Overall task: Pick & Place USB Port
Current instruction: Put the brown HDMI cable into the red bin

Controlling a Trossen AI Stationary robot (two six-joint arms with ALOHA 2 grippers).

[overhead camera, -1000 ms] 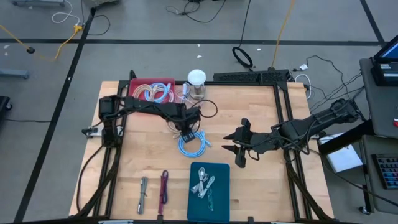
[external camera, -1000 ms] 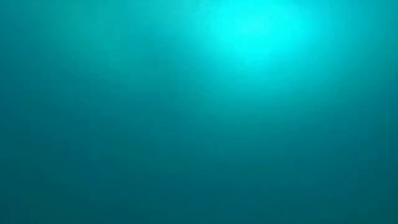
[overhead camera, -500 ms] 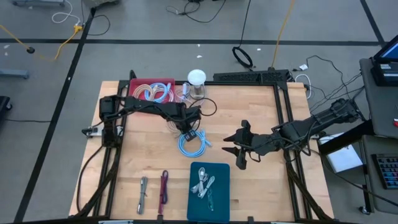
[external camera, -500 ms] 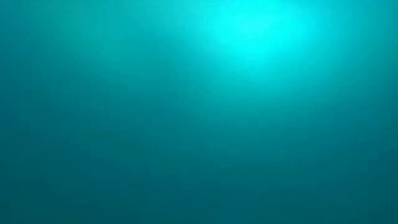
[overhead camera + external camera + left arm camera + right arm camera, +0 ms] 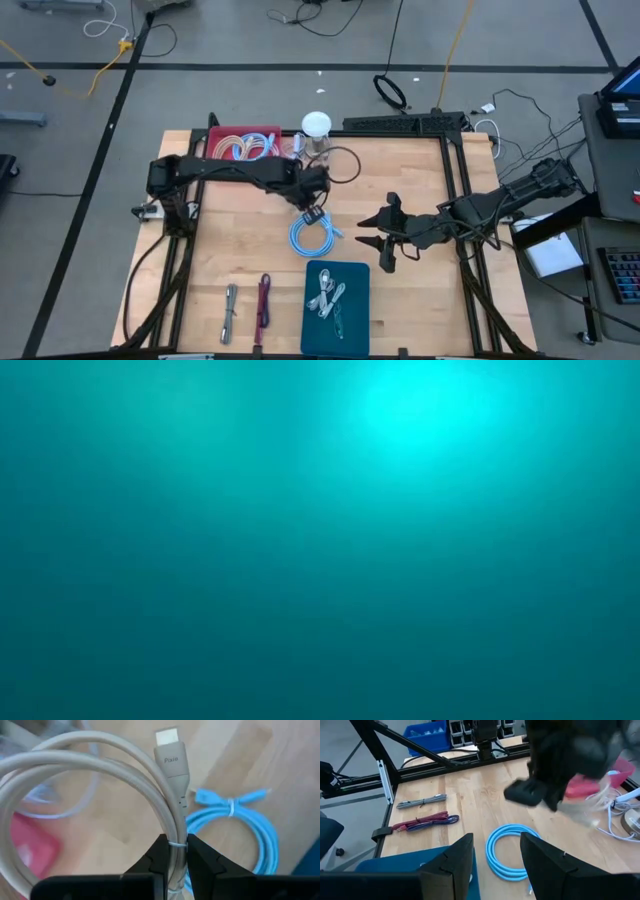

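Note:
My left gripper (image 5: 312, 200) hangs above the table's middle, shut on a coiled beige cable (image 5: 75, 755). The cable's grey plug (image 5: 171, 760) has a metal tip. In the high view the coil is hidden by the gripper. A light blue cable coil (image 5: 313, 238) lies flat on the wood just below it and is also in the left wrist view (image 5: 250, 830). My right gripper (image 5: 383, 240) hovers open to the right of the blue coil, holding nothing. The low view shows only a teal glow. My left gripper pinches the beige coil's gathered strands (image 5: 175, 840) between its two fingers, just behind the plug's sleeve, where a thin tie wraps them. The plug sticks out past the fingertips. The rest of the coil loops out to one side, lifted clear of the table.
A red bin (image 5: 243, 147) with cables and a white-lidded cup (image 5: 316, 125) stand at the far edge. A teal tray (image 5: 335, 310) with white cables lies at the near edge. Left of it lie a maroon bundle (image 5: 263, 310) and a grey bundle (image 5: 230, 312).
My left gripper has risen from just above the blue coil, taking the beige cable up with it, and its arm has folded higher. The blue coil stays on the table and shows more fully. The right arm has kept still.

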